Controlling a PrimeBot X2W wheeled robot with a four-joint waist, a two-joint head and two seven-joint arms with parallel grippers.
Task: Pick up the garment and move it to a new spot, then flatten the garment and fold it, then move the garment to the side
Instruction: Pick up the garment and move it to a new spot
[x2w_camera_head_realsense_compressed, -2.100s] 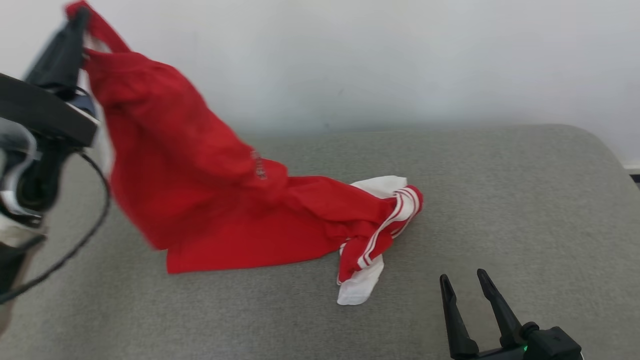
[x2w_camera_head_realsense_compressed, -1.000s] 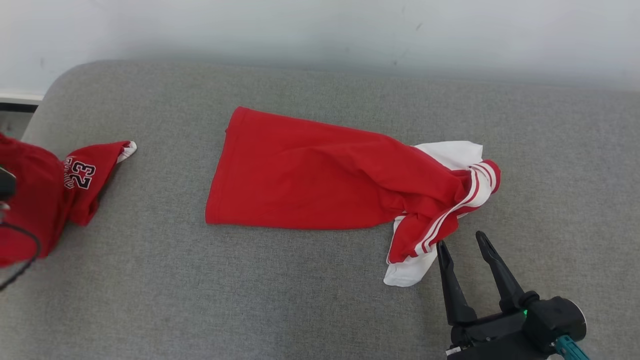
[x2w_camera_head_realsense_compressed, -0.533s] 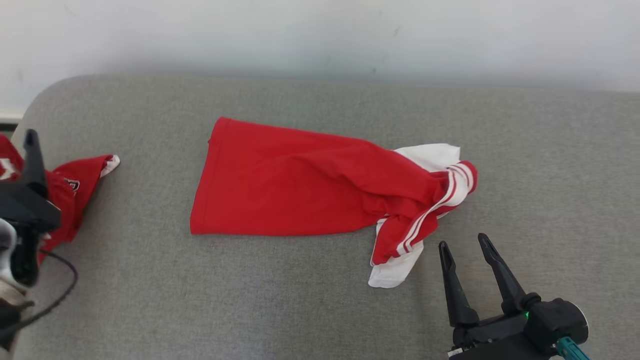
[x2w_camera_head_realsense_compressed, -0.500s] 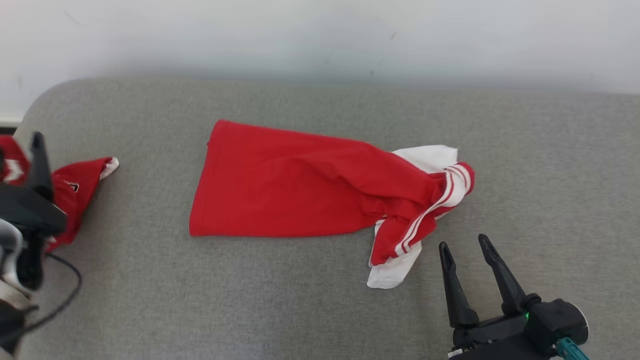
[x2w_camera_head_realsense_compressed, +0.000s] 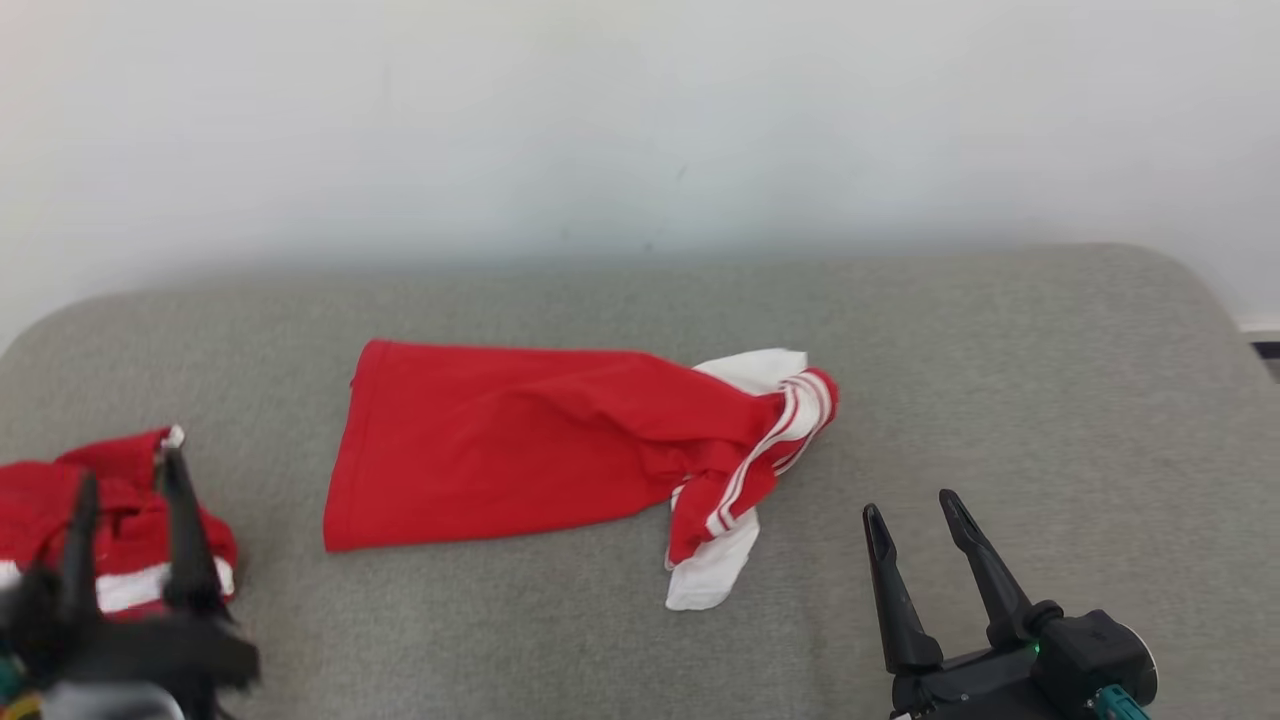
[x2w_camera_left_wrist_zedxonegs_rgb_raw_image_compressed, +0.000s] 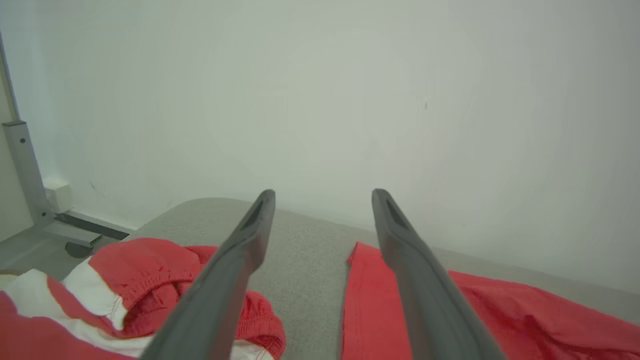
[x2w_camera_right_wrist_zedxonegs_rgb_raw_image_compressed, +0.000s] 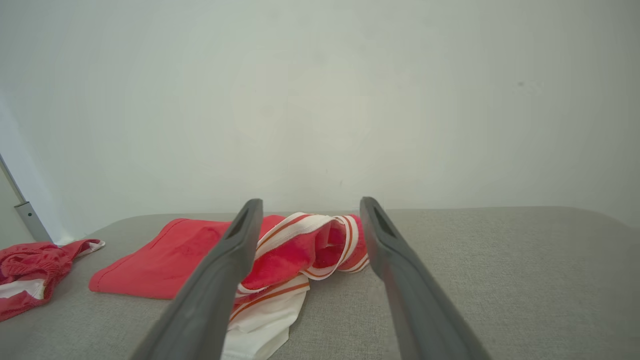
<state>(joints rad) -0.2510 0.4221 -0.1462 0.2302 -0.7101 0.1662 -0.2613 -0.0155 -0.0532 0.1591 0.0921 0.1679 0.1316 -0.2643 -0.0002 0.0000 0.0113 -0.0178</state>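
A red garment (x2w_camera_head_realsense_compressed: 500, 445) lies stretched out on the middle of the grey cushioned surface (x2w_camera_head_realsense_compressed: 1000, 400), its white-striped end (x2w_camera_head_realsense_compressed: 770, 450) bunched at the right. In the right wrist view this garment (x2w_camera_right_wrist_zedxonegs_rgb_raw_image_compressed: 300, 250) lies just beyond my open right gripper (x2w_camera_right_wrist_zedxonegs_rgb_raw_image_compressed: 311, 201). A second red-and-white garment (x2w_camera_head_realsense_compressed: 115, 520) sits crumpled at the left end. My left gripper (x2w_camera_head_realsense_compressed: 130, 470) stands open over it, fingers apart and holding nothing. In the left wrist view the crumpled garment (x2w_camera_left_wrist_zedxonegs_rgb_raw_image_compressed: 140, 280) lies under the left finger, the stretched one (x2w_camera_left_wrist_zedxonegs_rgb_raw_image_compressed: 500, 320) to the right. My right gripper (x2w_camera_head_realsense_compressed: 910, 505) is open, near the white sleeve.
A pale wall (x2w_camera_head_realsense_compressed: 640, 130) rises right behind the surface. The surface's rounded corners (x2w_camera_head_realsense_compressed: 1190, 275) and edges lie close at left and right. A grey metal post (x2w_camera_left_wrist_zedxonegs_rgb_raw_image_compressed: 20, 165) stands beyond the left end. Bare grey fabric stretches to the right of the garments.
My left gripper has opened and let go of the crumpled red garment at the left end. The head camera has shifted. The right gripper has stayed open near the white sleeve.
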